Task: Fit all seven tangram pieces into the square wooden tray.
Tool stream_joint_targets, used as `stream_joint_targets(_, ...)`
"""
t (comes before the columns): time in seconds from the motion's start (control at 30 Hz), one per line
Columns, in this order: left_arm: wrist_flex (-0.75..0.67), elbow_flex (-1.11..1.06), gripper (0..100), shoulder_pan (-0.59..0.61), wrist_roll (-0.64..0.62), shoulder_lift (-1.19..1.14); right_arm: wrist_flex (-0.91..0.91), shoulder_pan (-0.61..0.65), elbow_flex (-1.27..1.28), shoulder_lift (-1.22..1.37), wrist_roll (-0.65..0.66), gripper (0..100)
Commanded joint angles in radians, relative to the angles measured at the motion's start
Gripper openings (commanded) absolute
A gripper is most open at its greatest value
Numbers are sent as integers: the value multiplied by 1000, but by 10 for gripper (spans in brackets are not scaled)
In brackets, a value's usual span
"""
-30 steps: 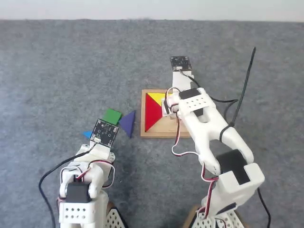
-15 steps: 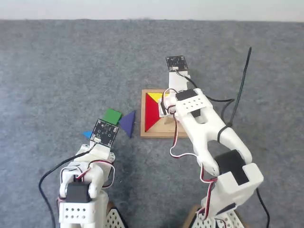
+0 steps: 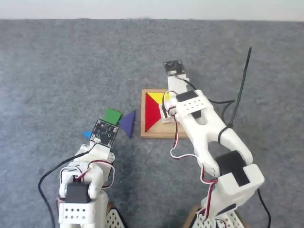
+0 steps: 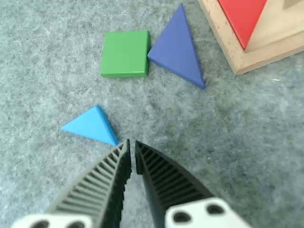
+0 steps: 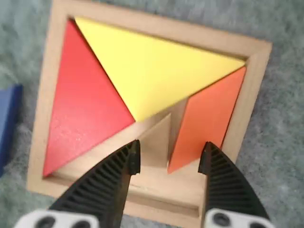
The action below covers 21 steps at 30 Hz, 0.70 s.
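The square wooden tray (image 3: 143, 118) lies mid-table and holds a red triangle (image 5: 83, 104), a yellow triangle (image 5: 152, 71), an orange piece (image 5: 206, 118) and a small bare-wood triangle. Bare wood shows between and below them. My right gripper (image 5: 168, 152) hangs open just above that bare part, fingers apart with the small wood triangle and the orange piece's lower end between them. Left of the tray on the grey carpet lie a dark blue triangle (image 4: 178, 47), a green square (image 4: 125, 53) touching it, and a small light blue triangle (image 4: 91, 126). My left gripper (image 4: 132, 145) is shut and empty, its tips beside the light blue triangle.
The right arm (image 3: 204, 128) stretches over the tray's right half and hides it in the high view. The left arm (image 3: 88, 171) stands at the front left. A black cable (image 3: 242, 90) runs right of the tray. Grey carpet lies all around.
The right arm's wrist has shifted a little to the left over the tray. The left arm and the loose pieces have not moved.
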<state>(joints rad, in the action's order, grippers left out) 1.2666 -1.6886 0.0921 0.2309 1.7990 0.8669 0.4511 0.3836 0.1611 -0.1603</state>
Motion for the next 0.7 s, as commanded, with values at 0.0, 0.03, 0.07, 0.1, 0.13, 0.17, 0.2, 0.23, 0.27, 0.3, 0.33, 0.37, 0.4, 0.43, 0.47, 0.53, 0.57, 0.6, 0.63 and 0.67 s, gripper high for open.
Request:
stream_joint_targets(0.0, 3, 7, 16, 5, 11, 23, -10, 27, 9, -77, 38, 189)
stream_joint_targets(0.03, 3, 7, 16, 5, 11, 23, -15, 16, 8, -73, 38, 175)
stream_joint_targets(0.07, 3, 7, 16, 5, 11, 23, -19, -1, 6, -65, 35, 159)
stream_joint_targets(0.1, 3, 7, 16, 5, 11, 23, -30, -19, 6, -58, 35, 143)
stream_joint_targets(0.13, 3, 7, 16, 5, 11, 23, -39, -41, 6, -48, 35, 132)
stream_joint_targets(0.17, 3, 7, 16, 5, 11, 23, -44, -61, 5, -38, 35, 124)
stream_joint_targets(0.2, 3, 7, 16, 5, 11, 23, -44, -76, 2, -30, 35, 119)
stream_joint_targets(0.23, 3, 7, 16, 5, 11, 23, -35, -79, -11, -21, 35, 120)
stream_joint_targets(0.27, 3, 7, 16, 5, 11, 23, -33, -79, -15, -13, 35, 120)
stream_joint_targets(0.3, 3, 7, 16, 5, 11, 23, -31, -74, -18, -5, 35, 120)
stream_joint_targets(0.33, 3, 7, 16, 5, 11, 23, -31, -64, -21, -1, 37, 120)
stream_joint_targets(0.37, 3, 7, 16, 5, 11, 23, -31, -51, -21, 1, 38, 120)
stream_joint_targets(0.4, 3, 7, 16, 5, 11, 23, -28, -39, -20, 1, 40, 120)
stream_joint_targets(0.43, 3, 7, 16, 5, 11, 23, -16, -28, -21, -1, 40, 120)
stream_joint_targets(0.47, 3, 7, 16, 5, 11, 23, -8, -18, -21, -2, 44, 120)
stream_joint_targets(0.53, 3, 7, 16, 5, 11, 23, -5, -13, -23, -13, 54, 120)
stream_joint_targets(0.57, 3, 7, 16, 5, 11, 23, -5, -16, -23, -27, 58, 120)
stream_joint_targets(0.6, 3, 7, 16, 5, 11, 23, -4, -25, -21, -45, 60, 120)
stream_joint_targets(0.63, 3, 7, 16, 5, 11, 23, -4, -33, -18, -67, 60, 120)
stream_joint_targets(0.67, 3, 7, 16, 5, 11, 23, -4, -36, -17, -90, 60, 120)
